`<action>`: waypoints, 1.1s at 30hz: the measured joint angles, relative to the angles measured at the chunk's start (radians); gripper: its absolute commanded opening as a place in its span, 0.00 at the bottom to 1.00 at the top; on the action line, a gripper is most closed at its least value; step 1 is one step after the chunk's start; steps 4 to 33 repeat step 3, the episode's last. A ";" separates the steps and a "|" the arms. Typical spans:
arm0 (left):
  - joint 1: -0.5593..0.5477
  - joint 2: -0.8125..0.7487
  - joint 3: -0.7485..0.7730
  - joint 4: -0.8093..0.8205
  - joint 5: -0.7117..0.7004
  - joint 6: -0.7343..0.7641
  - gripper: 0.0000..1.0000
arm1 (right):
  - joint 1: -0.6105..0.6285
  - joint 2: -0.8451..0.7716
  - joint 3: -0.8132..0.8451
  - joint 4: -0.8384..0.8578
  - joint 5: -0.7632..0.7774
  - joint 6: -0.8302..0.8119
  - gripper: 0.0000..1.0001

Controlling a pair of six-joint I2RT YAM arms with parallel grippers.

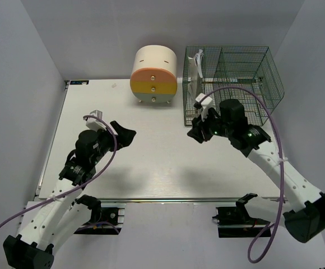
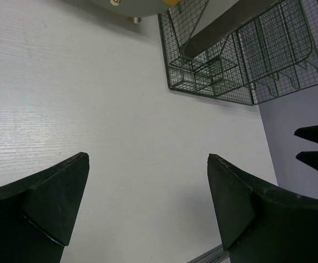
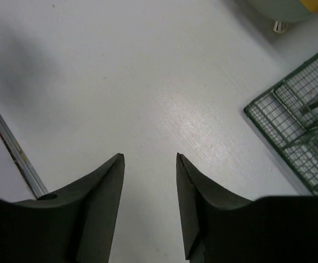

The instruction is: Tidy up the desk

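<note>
The desk [image 1: 151,168] is a large white tabletop with a metal rail [image 1: 168,199] along its front edge. My left gripper [image 1: 124,134] hovers over the desk's left half, jaws wide open and empty; its wrist view shows only bare desk [image 2: 120,109] between the fingers [image 2: 60,192]. My right gripper [image 1: 195,134] hovers right of centre, just in front of the green mesh organizer, jaws open with a narrower gap and empty [image 3: 149,156]. Nothing loose lies on the desk.
A green wire mesh organizer [image 1: 232,84] stands at the back right, with a white item [image 1: 198,63] in its left compartment. A cream, orange and yellow rounded drawer box [image 1: 154,75] stands at the back centre. Grey walls enclose three sides.
</note>
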 measured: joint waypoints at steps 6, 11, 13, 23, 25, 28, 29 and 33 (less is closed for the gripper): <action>0.000 -0.014 0.004 -0.004 0.003 0.004 0.98 | -0.003 -0.069 -0.076 0.025 0.019 0.010 0.73; 0.000 -0.014 0.004 -0.004 0.003 0.004 0.98 | -0.003 -0.069 -0.076 0.025 0.019 0.010 0.73; 0.000 -0.014 0.004 -0.004 0.003 0.004 0.98 | -0.003 -0.069 -0.076 0.025 0.019 0.010 0.73; 0.000 -0.014 0.004 -0.004 0.003 0.004 0.98 | -0.003 -0.069 -0.076 0.025 0.019 0.010 0.73; 0.000 -0.014 0.004 -0.004 0.003 0.004 0.98 | -0.003 -0.069 -0.076 0.025 0.019 0.010 0.73; 0.000 -0.014 0.004 -0.004 0.003 0.004 0.98 | -0.003 -0.069 -0.076 0.025 0.019 0.010 0.73; 0.000 -0.014 0.004 -0.004 0.003 0.004 0.98 | -0.003 -0.069 -0.076 0.025 0.019 0.010 0.73; 0.000 -0.014 0.004 -0.004 0.003 0.004 0.98 | -0.003 -0.069 -0.076 0.025 0.019 0.010 0.73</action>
